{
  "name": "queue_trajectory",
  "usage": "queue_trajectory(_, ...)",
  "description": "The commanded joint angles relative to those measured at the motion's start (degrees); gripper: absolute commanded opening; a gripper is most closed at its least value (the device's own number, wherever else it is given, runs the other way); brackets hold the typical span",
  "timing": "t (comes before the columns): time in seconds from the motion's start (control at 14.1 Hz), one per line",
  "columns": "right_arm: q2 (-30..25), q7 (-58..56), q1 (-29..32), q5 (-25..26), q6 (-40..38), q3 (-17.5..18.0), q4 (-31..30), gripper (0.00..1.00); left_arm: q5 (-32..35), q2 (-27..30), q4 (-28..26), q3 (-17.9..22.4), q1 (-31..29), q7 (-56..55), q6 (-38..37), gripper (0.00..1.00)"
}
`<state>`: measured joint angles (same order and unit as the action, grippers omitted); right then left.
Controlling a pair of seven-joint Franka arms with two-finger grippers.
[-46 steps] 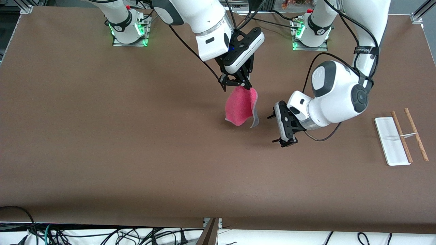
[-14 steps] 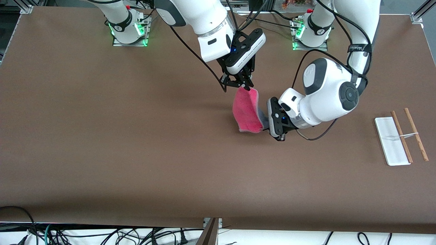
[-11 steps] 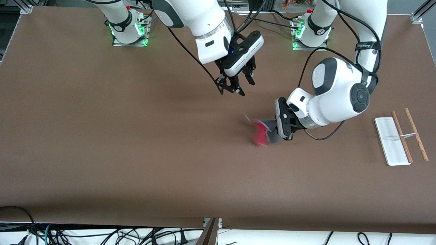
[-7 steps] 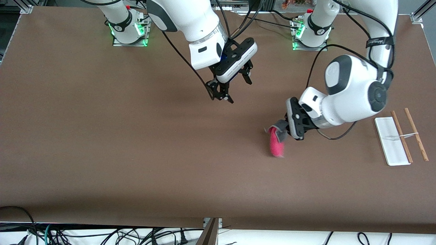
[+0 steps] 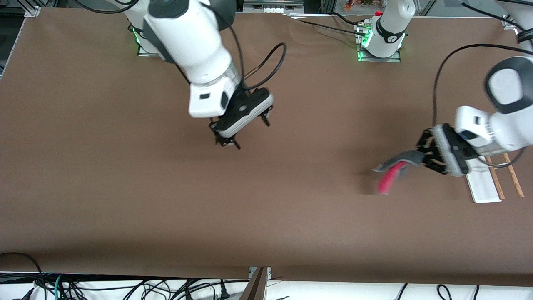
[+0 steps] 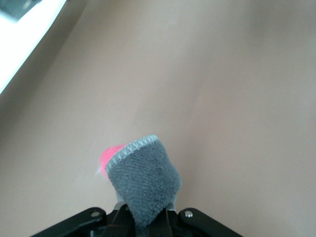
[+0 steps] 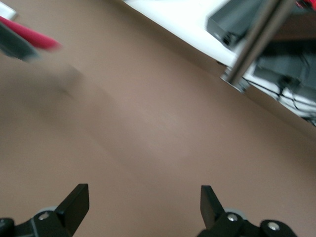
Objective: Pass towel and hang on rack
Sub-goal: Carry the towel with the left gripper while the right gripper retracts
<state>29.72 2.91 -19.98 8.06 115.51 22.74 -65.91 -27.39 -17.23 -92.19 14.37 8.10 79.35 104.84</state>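
Note:
The towel [image 5: 399,160] hangs in the air, grey side up with a pink fold drooping below. My left gripper [image 5: 421,155] is shut on its edge, over the table right beside the rack. In the left wrist view the grey towel [image 6: 145,177] sticks out from between the closed fingers of the left gripper [image 6: 145,223]. The rack [image 5: 483,189] shows its white base and two brown rods, partly covered by the left hand. My right gripper [image 5: 252,135] hovers open and empty over the table's middle. In the right wrist view the right gripper [image 7: 143,195] frames bare table, with the towel [image 7: 27,37] at a corner.
The left arm's base [image 5: 379,39] stands at the table's back edge. A black cable [image 5: 266,66] loops off the right arm. Cables [image 5: 125,287] lie below the table's near edge. A metal post [image 7: 256,39] stands off the table's edge.
The right gripper opened, let go of the towel and drew back toward its own end. The left gripper, shut on the towel, carried it across to beside the rack.

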Motion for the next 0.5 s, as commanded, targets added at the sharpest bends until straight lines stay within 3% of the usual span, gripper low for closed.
queue_trajectory(0.0, -0.6, 1.2, 2.8, -0.9, -5.9, 0.6, -0.3, 1.0, 2.4, 0.6, 0.1, -0.2, -5.2, 6.7, -1.7, 0.0)
queue_trajectory(0.28, -0.2, 8.5, 7.8, -1.6, -10.2, 0.4, -0.4, 1.0, 4.4, -0.6, 1.6, -0.2, -14.9, 14.1, -3.7, 0.0)
queue_trajectory(0.43, -0.8, 8.5, 11.0, -2.3, -14.3, 0.3, -0.4, 1.0, 4.4, -4.9, 6.5, -0.2, -19.3, 17.5, -6.7, 0.0)
